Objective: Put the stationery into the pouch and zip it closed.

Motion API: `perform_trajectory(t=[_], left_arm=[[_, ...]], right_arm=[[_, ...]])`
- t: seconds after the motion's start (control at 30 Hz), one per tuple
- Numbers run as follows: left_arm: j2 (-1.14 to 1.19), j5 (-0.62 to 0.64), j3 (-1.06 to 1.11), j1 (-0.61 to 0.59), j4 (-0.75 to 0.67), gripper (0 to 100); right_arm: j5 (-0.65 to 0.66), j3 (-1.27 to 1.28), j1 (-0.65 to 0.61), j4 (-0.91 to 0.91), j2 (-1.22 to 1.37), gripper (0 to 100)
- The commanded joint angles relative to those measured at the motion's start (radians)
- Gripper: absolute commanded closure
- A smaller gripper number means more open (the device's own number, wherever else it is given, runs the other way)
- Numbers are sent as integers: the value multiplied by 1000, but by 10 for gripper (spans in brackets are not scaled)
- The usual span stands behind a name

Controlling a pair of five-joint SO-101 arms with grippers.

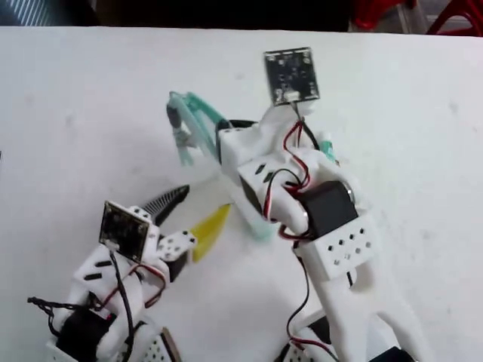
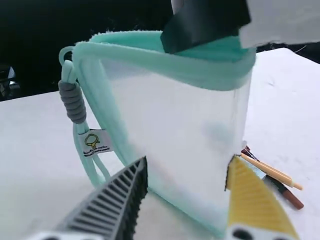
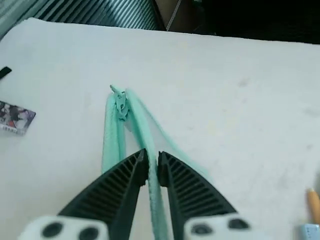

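pinching pouch (image 3: 114, 135) w/ right tool (image 3: 152, 159), left tool (image 2: 187, 165) wide open

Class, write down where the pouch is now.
In the left wrist view the pouch stands upright, its zip edge pinched by the right gripper, the open left gripper facing its side.

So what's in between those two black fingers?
The pouch: its mint zipper edge is pinched between the fingers of the right gripper, as the right wrist view shows.

High cam looks down on the table (image 1: 75, 90) from above. Both wrist cams are right up close on the pouch (image 2: 175, 125), which all three views share.
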Motion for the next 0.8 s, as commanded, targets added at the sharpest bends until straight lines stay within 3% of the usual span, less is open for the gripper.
perform_trajectory(t=[0.0,0.23,0.43,0.57,0.77], left_arm=[[1,58,-74,85,-9,728],[1,103,-140,90,11,727],[1,103,-44,64,-109,729],[1,103,-29,-28,-138,729],[1,103,21,-45,-204,732]], right_arm=[[-101,-20,18,-33,7,982],[-160,-87,-18,-119,8,982],[-170,-161,-147,-48,8,982],[-187,-166,-148,-4,5,982],[-184,-164,-154,31,5,982]])
